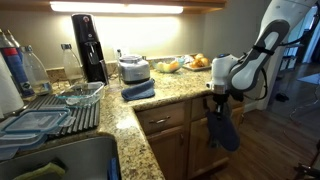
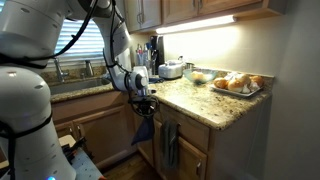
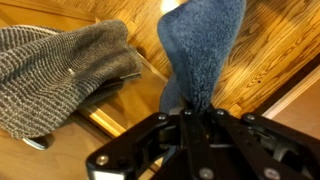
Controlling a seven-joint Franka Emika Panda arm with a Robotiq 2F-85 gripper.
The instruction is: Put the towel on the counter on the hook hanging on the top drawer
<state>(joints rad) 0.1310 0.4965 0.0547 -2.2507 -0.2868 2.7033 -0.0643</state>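
My gripper (image 1: pixel 218 96) is shut on the slate-blue towel (image 1: pixel 223 130), which hangs down from it in front of the cabinets, just off the rounded edge of the granite counter (image 1: pixel 175 92). Both exterior views show this; the gripper (image 2: pixel 141 98) holds the towel (image 2: pixel 145 126) below counter height. In the wrist view the towel (image 3: pixel 203 48) rises from between my fingers (image 3: pixel 192 116) against honey-brown wood. The top drawer (image 1: pixel 161 120) is beside the towel. A dark bar (image 3: pixel 112 92) shows under a grey-green towel (image 3: pixel 58 72); I cannot make out the hook itself.
A folded blue towel (image 1: pixel 138 91) lies on the counter near a small appliance (image 1: pixel 133 68). The grey-green towel (image 2: pixel 170 143) hangs on the cabinet front. A black machine (image 1: pixel 88 45), dish rack (image 1: pixel 55 112), sink (image 1: pixel 60 160) and food plates (image 2: pixel 238 84) fill the counter.
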